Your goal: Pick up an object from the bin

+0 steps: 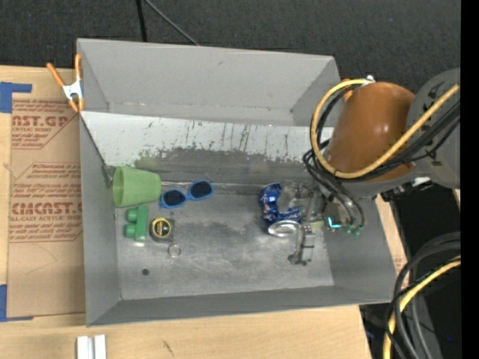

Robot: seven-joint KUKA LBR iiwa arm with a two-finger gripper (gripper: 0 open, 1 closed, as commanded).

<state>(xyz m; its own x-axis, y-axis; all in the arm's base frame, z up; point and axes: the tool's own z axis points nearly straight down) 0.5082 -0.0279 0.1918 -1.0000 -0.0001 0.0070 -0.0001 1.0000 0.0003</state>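
Pincer (302, 250) sits low in the bin (224, 256), with a crushed blue can (272, 206) just to its upper left, likely the target; can't tell its opening or hold.

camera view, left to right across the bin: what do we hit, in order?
In order: green cup → blue sunglasses → blue can → gripper.

Robotics lab, robot arm (374, 129) w/ cables (323, 176), grey metal bin (209, 81)
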